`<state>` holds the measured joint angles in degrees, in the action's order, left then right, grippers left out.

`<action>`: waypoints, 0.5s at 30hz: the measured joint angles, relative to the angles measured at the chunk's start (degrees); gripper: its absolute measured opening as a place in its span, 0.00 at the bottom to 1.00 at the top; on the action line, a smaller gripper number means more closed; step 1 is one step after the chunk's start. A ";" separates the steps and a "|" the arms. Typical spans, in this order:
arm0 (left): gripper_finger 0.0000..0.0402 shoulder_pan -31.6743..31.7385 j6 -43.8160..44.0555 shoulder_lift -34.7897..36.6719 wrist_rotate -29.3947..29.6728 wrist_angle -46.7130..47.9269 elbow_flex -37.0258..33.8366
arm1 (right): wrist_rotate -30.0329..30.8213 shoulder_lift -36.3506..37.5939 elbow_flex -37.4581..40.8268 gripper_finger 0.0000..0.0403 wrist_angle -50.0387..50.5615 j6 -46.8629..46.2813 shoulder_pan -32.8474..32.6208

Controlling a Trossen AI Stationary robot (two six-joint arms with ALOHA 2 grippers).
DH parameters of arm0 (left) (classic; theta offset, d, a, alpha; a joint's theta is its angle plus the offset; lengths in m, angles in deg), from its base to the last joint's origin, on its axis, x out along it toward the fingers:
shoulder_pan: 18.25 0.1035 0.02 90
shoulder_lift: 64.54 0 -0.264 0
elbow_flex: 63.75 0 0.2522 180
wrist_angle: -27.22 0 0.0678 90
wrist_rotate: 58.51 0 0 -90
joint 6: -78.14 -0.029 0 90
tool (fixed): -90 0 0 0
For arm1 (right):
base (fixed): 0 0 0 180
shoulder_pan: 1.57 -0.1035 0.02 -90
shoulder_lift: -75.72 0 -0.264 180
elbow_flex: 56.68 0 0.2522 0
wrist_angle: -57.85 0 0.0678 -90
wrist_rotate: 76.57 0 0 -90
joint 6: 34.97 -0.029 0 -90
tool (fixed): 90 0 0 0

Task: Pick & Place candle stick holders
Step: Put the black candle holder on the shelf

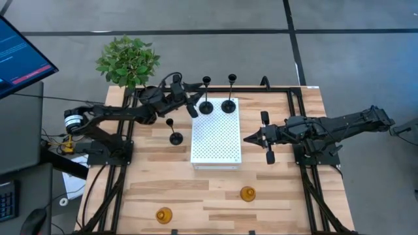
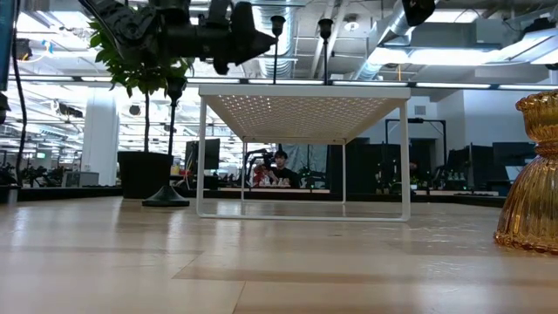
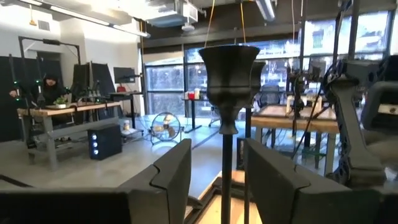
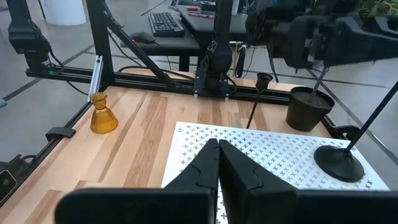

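I see my left gripper (image 1: 194, 99) released, its fingers (image 3: 171, 171) apart either side of a black candle stick holder (image 1: 206, 104) standing upright on the white perforated rack (image 1: 216, 140). My right gripper (image 1: 248, 138) waits clenched empty beside the rack.
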<state>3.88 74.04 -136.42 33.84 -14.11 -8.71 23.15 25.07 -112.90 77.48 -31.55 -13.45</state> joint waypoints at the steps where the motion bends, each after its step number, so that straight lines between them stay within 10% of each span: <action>1: 0.36 0.00 -0.38 1.07 0.00 1.79 0.00 | 0.00 0.00 0.00 0.00 0.09 -0.01 0.00; 15: 0.25 0.00 -0.59 19.96 -4.25 29.43 -0.04 | 0.00 0.00 0.00 0.00 0.66 -0.46 -0.04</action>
<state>3.88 73.45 -116.45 29.59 15.33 -8.76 23.14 25.07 -112.90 78.14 -32.00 -13.49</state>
